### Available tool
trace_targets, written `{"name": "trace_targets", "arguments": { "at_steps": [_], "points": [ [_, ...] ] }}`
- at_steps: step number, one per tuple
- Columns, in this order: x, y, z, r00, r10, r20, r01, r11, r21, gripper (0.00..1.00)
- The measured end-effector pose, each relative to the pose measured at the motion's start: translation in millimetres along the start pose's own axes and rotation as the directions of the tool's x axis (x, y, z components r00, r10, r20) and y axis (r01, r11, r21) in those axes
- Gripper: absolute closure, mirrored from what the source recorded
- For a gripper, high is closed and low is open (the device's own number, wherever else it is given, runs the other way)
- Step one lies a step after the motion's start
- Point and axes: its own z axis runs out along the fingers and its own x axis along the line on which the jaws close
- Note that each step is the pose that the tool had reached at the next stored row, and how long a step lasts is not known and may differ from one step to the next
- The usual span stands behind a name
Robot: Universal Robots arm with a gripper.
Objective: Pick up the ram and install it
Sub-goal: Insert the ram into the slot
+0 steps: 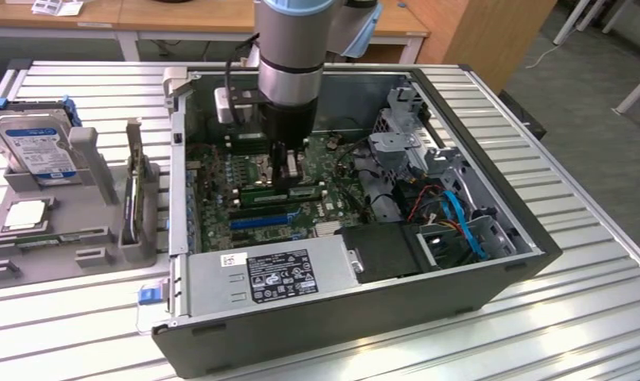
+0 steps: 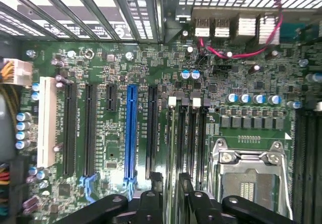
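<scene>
- Far on the exterior view's left, the ribbed metal table (image 1: 595,317) carries a grey holder (image 1: 82,238). In it sit a boxy hard drive (image 1: 36,147) with a blue and white label and a flat square processor chip (image 1: 24,214) with a shiny top.
- The ram (image 1: 138,198) seems to stand on its long edge in a memory slot at the claw. It looks like a thin, flat, dark green stick. Its long side runs roughly from left to right in the exterior view.
- Next to the holder comes the tall metal wall of the open computer case (image 1: 331,317). It stands between the holder and the claw (image 1: 288,186).
- Inside the case the arm reaches straight down, and the claw hangs just over the green motherboard (image 2: 151,68). So the ram is right at the claw, inside the case.
- The claw's black fingers (image 2: 151,199) stand apart, and I see the ram between them.
- Under the claw, the wrist view shows long, thin black memory slots (image 2: 187,138). The ram sits in one of them. They run the same way as the bright blue slot (image 2: 132,133) near them.
- Beside the slots sits a square metal socket (image 2: 249,178) with a shiny frame.
- Furthest to the exterior view's right, bendy blue cables (image 1: 458,218) bunch up in the case.
</scene>
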Motion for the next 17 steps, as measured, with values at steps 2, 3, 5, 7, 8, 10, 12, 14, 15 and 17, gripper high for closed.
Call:
{"name": "trace_targets", "arguments": {
  "at_steps": [2, 3, 5, 7, 8, 10, 12, 14, 15, 17],
  "points": [
    [0.3, 0.1, -8.8, 1.0, 0.0, 0.0, 0.0, 1.0, 0.0, 0.73],
    [0.5, 0.1, -17.1, 1.0, 0.0, 0.0, 0.0, 1.0, 0.0, 0.73],
    [0.8, 0.2, -26.1, 1.0, 0.0, 0.0, 0.0, 1.0, 0.0, 0.73],
    [1.1, 0.2, -35.5, 1.0, 0.0, -0.0006, 0.0, 1.0, -0.0001, 0.73],
    [1.2, 0.2, -40.0, 1.0, 0.0, -0.0007, 0.0, 1.0, -0.0001, 0.73],
    [1.5, 0.3, -48.5, 1.0, 0.0, -0.001, 0.0, 1.0, 0.0, 0.73],
    [1.8, 0.4, -65.8, 1.0, 0.0, -0.0016, 0.0, 1.0, 0.0, 0.73],
    [1.6, 0.4, -70.2, 1.0, 0.0, -0.0026, 0.0, 1.0, -0.0001, 0.73],
    [1.6, 0.4, -70.3, 1.0, 0.0, -0.0027, 0.0, 1.0, 0.0, 0.73],
    [1.6, 0.4, -70.3, 1.0, 0.0, -0.0027, 0.0, 1.0, 0.0, 0.73]
  ]
}}
